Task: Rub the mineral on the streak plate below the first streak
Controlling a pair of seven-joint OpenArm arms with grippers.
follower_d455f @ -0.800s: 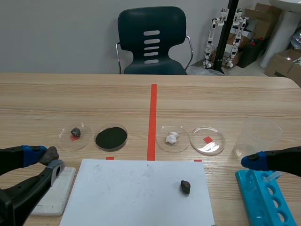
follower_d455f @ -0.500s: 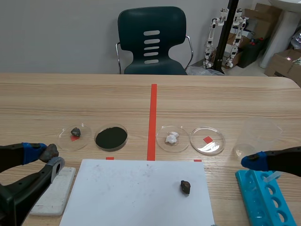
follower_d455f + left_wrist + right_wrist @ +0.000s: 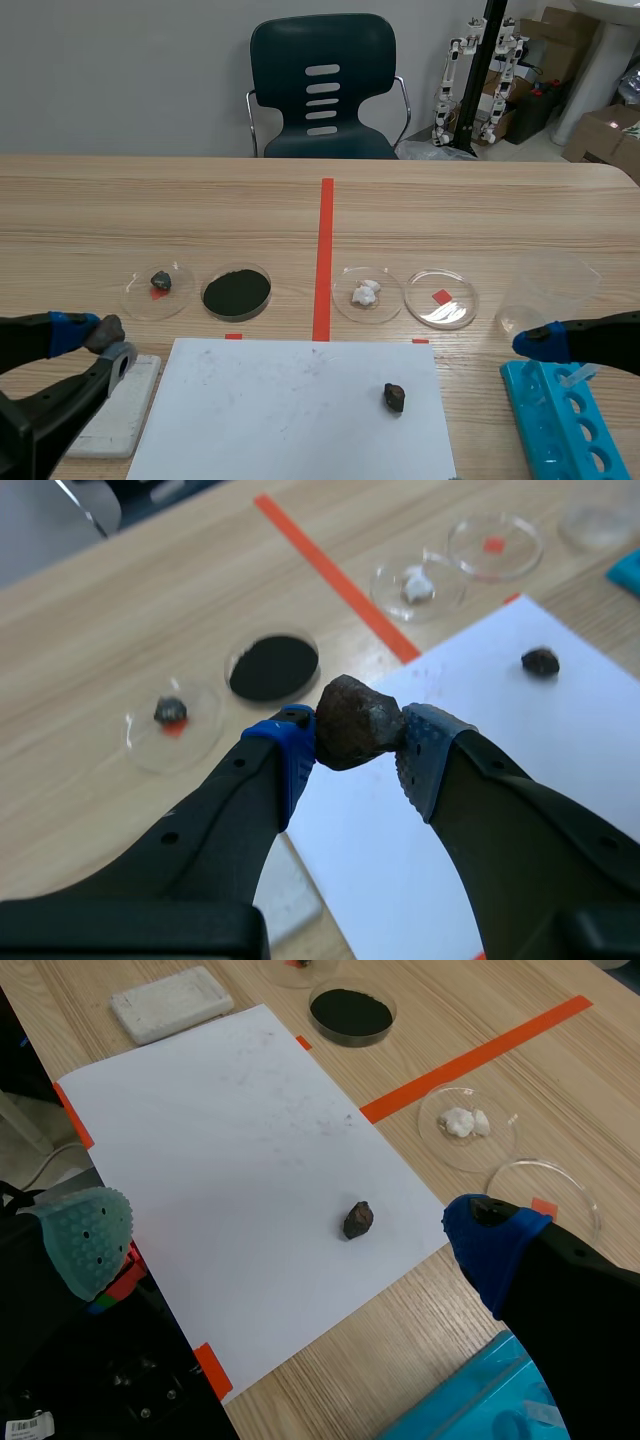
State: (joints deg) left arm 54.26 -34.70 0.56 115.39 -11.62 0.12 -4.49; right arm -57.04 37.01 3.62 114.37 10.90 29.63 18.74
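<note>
My left gripper is shut on a brown-grey mineral, pinched between its blue pads. In the scene view that gripper hovers at the near left with the mineral, just above the far end of the white streak plate. The plate lies beside the white paper sheet; I cannot make out a streak on it. My right gripper stands open to the right of the sheet, nothing between its fingers.
A small dark rock lies on the sheet. Behind the sheet stand dishes: one with a dark stone, one with black powder, one with white pieces, one empty. A plastic cup and blue rack are at right.
The left gripper has stayed in place, still holding the mineral. The right arm has not moved.
</note>
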